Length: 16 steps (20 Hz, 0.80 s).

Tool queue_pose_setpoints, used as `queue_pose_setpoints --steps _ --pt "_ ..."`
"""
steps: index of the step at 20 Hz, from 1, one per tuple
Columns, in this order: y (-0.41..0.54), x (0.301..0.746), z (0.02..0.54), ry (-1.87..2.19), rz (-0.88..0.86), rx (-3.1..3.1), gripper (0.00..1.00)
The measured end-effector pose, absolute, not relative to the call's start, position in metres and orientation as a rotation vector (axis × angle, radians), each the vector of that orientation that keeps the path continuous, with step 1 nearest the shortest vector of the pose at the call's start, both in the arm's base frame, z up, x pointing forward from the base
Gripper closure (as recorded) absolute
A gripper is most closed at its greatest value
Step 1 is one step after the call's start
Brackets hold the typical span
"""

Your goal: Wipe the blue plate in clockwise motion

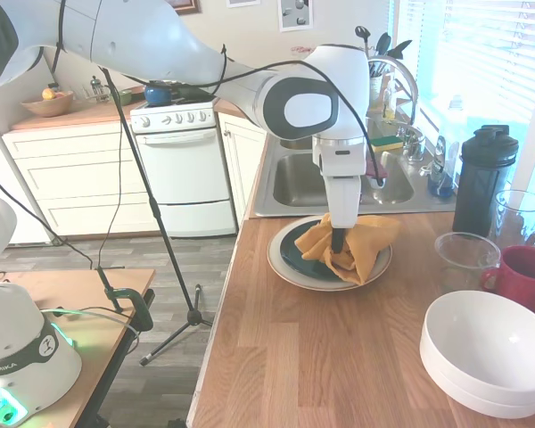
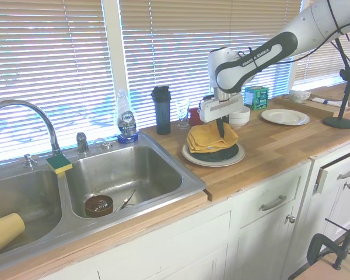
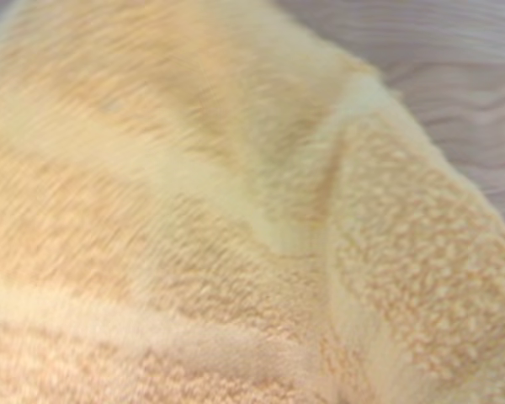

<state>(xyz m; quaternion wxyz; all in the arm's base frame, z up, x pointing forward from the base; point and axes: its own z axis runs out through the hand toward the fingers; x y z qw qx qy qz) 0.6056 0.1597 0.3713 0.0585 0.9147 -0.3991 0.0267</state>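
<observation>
The blue plate [image 1: 294,253] [image 2: 219,155] lies on a larger cream plate [image 1: 280,266] [image 2: 234,158] on the wooden counter next to the sink. A crumpled yellow cloth [image 1: 367,239] [image 2: 200,137] covers most of the blue plate, leaving only a dark teal edge showing. My gripper [image 1: 338,242] [image 2: 220,133] points straight down over the plate, shut on a bunched fold of the cloth. Yellow terry cloth [image 3: 236,219] fills the wrist view.
Stacked white bowls [image 1: 486,357], a red mug [image 1: 526,276], a clear cup [image 1: 466,259] and a dark shaker bottle [image 1: 483,178] stand near the plate by the window. The steel sink [image 2: 128,175] is close behind. A white plate [image 2: 284,116] lies further along the counter.
</observation>
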Motion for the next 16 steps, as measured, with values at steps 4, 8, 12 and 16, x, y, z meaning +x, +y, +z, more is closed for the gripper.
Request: queue_pose_setpoints --steps 4,8,12,16 --pt "0.151 0.597 0.371 -1.198 0.069 2.767 1.0" --pt "0.147 0.567 0.38 -1.182 0.072 2.77 1.0" --pt "0.154 0.534 0.38 -1.135 0.07 2.785 1.0" --pt "0.177 0.509 0.375 -1.059 0.068 2.812 1.0"
